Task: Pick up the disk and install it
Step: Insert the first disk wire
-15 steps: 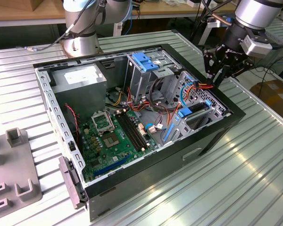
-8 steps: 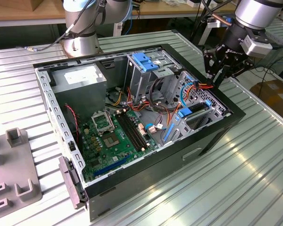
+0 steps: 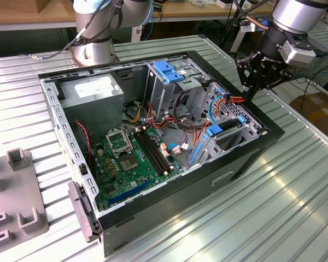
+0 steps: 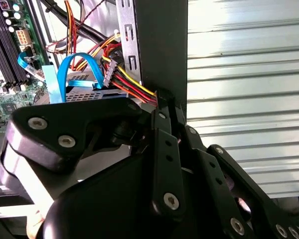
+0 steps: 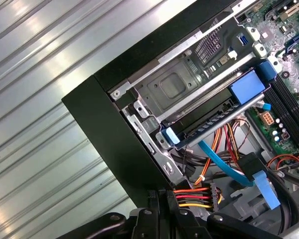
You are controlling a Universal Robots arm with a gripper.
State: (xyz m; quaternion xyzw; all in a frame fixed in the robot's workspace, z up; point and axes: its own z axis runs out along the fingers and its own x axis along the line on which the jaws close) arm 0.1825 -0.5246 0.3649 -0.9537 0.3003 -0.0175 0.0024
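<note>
The disk [image 5: 209,121] lies in the lower drive bay of the open computer case [image 3: 246,158], a dark slab framed by a bright blue bracket [image 5: 246,84]. In the exterior view the disk [image 3: 228,126] sits in the cage at the case's right end. My black gripper [image 3: 250,94] hangs over the case's far right corner, apart from the disk. Its fingers [image 4: 162,107] stand together, shut, right at a red, yellow and orange wire bundle [image 5: 192,195] that leads to a black connector [image 5: 213,194]. The fingers pinch the wires.
Inside the case are a grey power-supply box [image 3: 93,90], a green motherboard [image 3: 131,158], a blue clip [image 3: 167,71] on the upper bay and a blue ribbon cable [image 5: 224,164]. A grey fixture [image 3: 16,202] stands on the ribbed metal table [image 3: 273,207]. Another arm's base [image 3: 95,38] is behind the case.
</note>
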